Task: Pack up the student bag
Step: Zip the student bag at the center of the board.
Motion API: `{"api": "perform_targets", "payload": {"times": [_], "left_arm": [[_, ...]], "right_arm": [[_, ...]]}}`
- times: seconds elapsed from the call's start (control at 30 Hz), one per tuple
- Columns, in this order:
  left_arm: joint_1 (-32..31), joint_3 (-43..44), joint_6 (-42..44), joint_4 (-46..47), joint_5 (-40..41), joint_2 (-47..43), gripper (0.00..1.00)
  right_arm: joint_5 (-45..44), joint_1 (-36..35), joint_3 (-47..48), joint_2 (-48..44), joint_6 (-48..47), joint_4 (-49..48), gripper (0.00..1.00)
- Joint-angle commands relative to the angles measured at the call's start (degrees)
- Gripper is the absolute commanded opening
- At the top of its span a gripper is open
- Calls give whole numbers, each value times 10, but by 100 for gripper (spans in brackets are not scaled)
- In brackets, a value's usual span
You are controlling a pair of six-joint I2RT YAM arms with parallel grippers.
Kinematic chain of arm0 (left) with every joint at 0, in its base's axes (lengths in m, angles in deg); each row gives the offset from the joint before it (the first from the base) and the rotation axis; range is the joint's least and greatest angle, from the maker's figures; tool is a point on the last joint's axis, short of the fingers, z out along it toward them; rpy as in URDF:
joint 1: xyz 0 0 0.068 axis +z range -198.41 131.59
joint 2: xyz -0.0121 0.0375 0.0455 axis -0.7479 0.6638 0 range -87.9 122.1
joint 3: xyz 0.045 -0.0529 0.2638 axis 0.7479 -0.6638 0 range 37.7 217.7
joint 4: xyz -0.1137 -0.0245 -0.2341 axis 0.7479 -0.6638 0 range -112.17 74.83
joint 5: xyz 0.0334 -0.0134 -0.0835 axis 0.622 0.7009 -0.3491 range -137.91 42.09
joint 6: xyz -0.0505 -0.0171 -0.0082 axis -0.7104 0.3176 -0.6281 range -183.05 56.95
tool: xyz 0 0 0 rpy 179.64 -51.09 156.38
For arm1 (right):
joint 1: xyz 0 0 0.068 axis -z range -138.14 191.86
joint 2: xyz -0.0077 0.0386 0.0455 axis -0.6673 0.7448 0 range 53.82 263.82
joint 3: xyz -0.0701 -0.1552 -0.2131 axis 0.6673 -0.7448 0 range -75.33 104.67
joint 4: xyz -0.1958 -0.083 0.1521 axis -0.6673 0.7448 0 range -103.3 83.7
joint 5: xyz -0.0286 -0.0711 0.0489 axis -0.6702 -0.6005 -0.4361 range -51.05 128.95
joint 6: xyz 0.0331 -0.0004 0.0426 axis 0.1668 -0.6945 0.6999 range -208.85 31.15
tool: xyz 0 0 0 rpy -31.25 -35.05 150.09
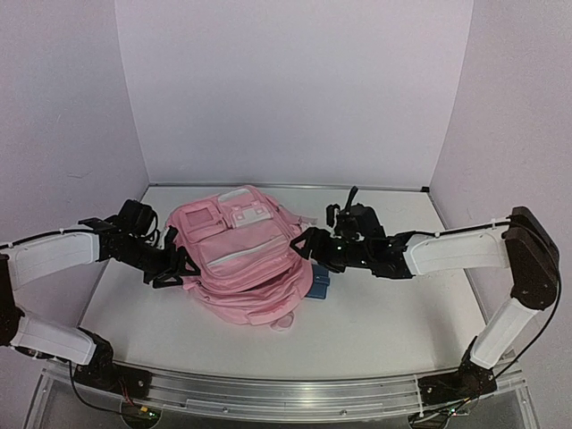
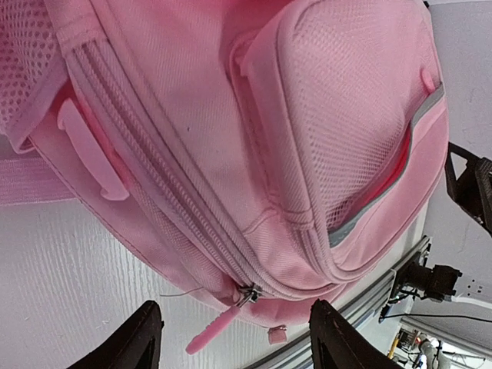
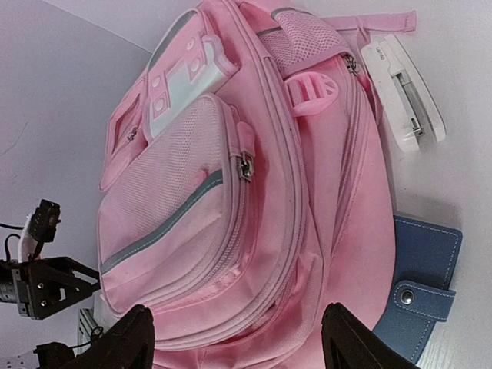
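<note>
Both left gripper (image 2: 234,307) and right gripper (image 3: 238,307) are held wide, empty, at the student bag (image 1: 237,259).
Opening seems due: the zip pull (image 2: 219,327) must be pinched.

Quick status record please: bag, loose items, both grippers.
bag: pink, lying on table, zips in view shut
left gripper: open, empty, at bag's left side
right gripper: open, empty, at bag's right side
blue case: on table against bag, right side, not packed
stapler: white, on table beside bag, not packed
</note>
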Motion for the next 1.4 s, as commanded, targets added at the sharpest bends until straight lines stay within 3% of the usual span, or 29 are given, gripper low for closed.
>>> {"api": "perform_targets", "payload": {"times": [0.0,0.13,0.3,0.63,1.03,1.23,1.37], "left_arm": [[3,-14,3,4,-47,-6,66],[2,-22,10,18,-54,13,64],[2,-10,22,17,-60,49,31],[2,-10,24,9,-75,46,9],[2,-7,20,-9,-87,23,1],[2,-5,24,-23,-82,17,3],[2,-5,25,-31,-77,17,11]], "right_arm": [[19,0,31,20,5,-18,74],[26,0,39,26,5,-18,74],[38,0,43,28,11,-18,73],[43,0,63,59,31,-18,72],[17,2,83,105,43,-9,62],[25,2,88,122,42,-10,52],[27,2,95,128,42,-10,47]]}}
